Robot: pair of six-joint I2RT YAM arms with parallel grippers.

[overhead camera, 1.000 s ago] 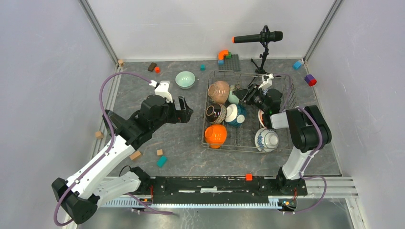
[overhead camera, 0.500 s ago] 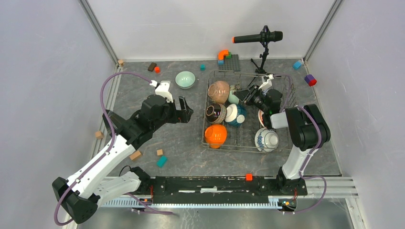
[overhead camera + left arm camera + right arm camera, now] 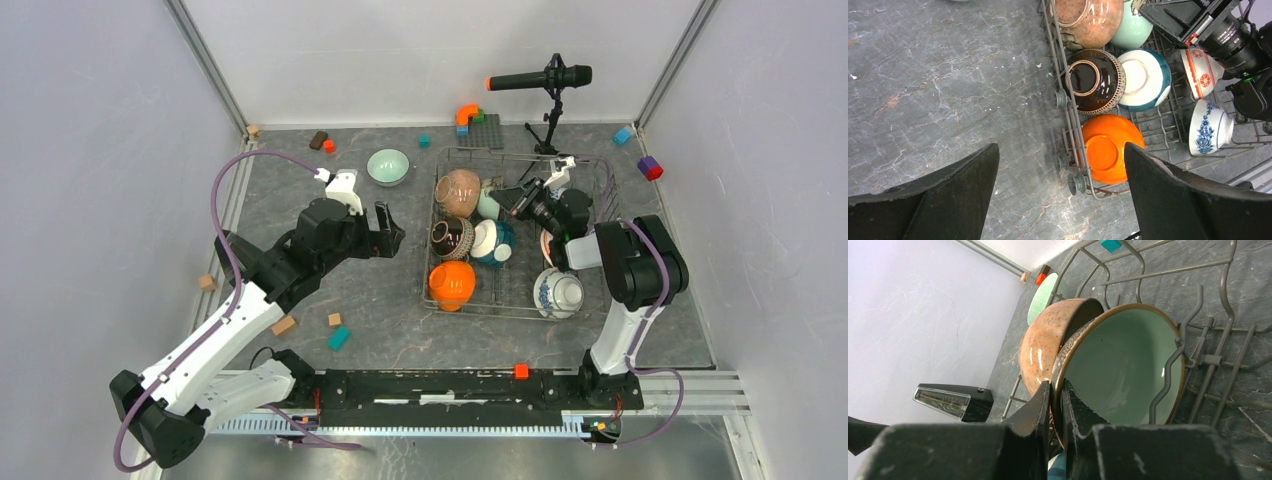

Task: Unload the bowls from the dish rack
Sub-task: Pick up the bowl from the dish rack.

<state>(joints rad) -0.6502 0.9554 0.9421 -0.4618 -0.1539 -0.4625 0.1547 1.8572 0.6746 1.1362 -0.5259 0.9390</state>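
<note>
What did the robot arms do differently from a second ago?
The right arm squeezed its jaws shut on the rim of the pale green bowl in the dish rack. The left arm stayed put, jaws wide open. No bowl moved.

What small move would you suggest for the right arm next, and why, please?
Probably a slow, straight lift: the right gripper pinches the rim of the green-lined bowl, which stands on edge among the tines of the dish rack, close beside the brown speckled bowl.
</note>
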